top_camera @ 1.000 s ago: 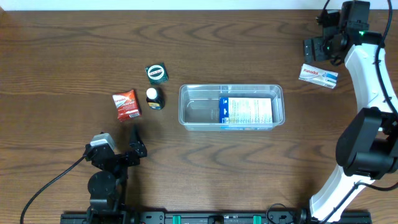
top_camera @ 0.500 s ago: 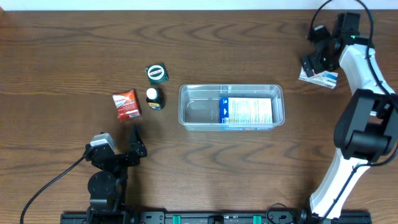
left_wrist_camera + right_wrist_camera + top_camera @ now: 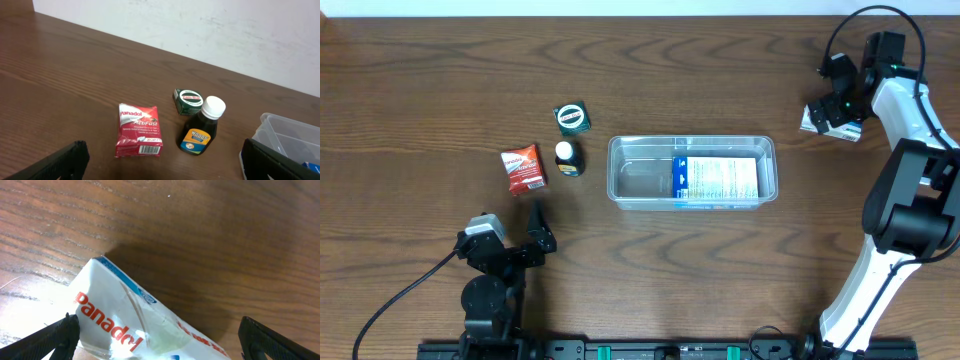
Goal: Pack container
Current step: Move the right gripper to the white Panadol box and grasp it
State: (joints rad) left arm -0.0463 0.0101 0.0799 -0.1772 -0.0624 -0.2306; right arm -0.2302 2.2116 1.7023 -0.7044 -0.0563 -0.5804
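Observation:
The clear plastic container (image 3: 692,172) lies mid-table with a blue-and-white packet (image 3: 718,180) flat in its right half; its corner shows at the right of the left wrist view (image 3: 285,134). My right gripper (image 3: 832,108) is open, low over a white Panadol box (image 3: 818,121) at the far right. The box (image 3: 145,322) lies between the spread fingers (image 3: 55,337). My left gripper (image 3: 525,240) is open and empty near the front left. A red Panadol ActiFast packet (image 3: 139,130), a dark Woods syrup bottle (image 3: 201,128) and a small green tin (image 3: 188,99) lie ahead of it.
The red packet (image 3: 524,168), the bottle (image 3: 567,157) and the green tin (image 3: 572,118) sit in a cluster left of the container. The table's far edge meets a white wall (image 3: 200,25).
My right gripper has moved down from the far right corner onto the white Panadol box, which now lies between its open fingers. The left arm has not moved.

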